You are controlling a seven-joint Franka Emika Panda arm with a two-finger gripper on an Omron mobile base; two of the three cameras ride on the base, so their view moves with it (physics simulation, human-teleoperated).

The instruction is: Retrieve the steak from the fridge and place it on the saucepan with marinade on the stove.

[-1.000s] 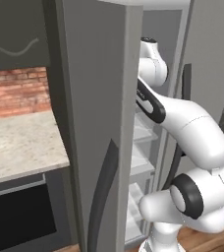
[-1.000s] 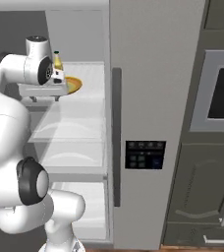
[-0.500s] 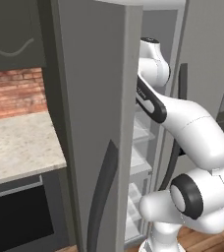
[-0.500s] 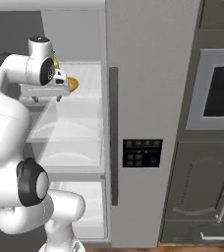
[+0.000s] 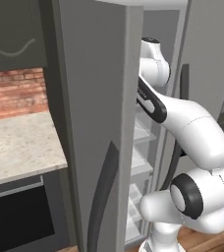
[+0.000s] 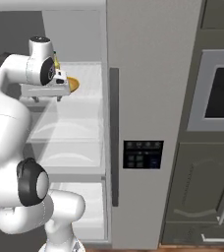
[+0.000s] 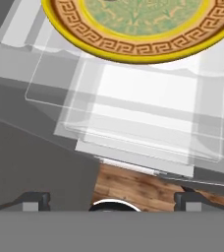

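Readable text: none in any view.
Fridge (image 6: 153, 98) dispenser panel (image 6: 143, 154), lower centre of right base view: rows of small pale marks, too small to read.
Plate (image 7: 133, 29), top of hand view: yellow rim with a brown key-pattern band, ornament only, no letters.
Wall oven (image 6: 222, 93), right edge of right base view: no label or brand legible.
Open fridge door (image 5: 99, 123), centre of left base view: plain grey face, no sign or number.

Open fridge (image 6: 148, 98), yellow plate (image 7: 133, 34) ahead
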